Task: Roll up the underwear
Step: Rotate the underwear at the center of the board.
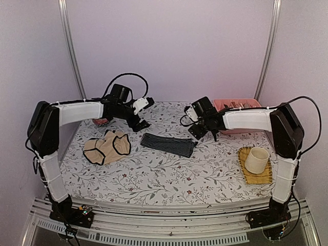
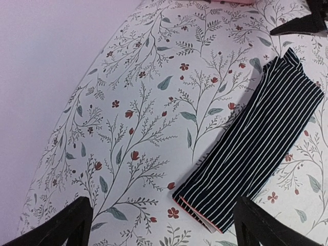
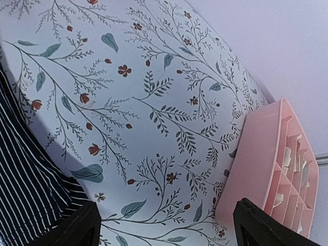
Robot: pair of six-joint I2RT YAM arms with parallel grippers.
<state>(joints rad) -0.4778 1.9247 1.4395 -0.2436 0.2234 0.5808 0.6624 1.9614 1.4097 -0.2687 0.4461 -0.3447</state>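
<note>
Overhead wide, wrists close, likely sharing underwear

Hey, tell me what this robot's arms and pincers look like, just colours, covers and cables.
The left arm and right arm have black joints and bases, with white hard covers over the links. Black cables loop above the left wrist and beside the right shoulder. The left pincer and right pincer are black with a white block near the wrist. Their fingers are dark, pointed wedges.

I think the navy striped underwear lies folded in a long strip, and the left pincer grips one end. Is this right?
Not fully. The navy striped underwear lies folded in a long strip, but the left pincer stands open and grips nothing, as the left wrist view shows.
</note>
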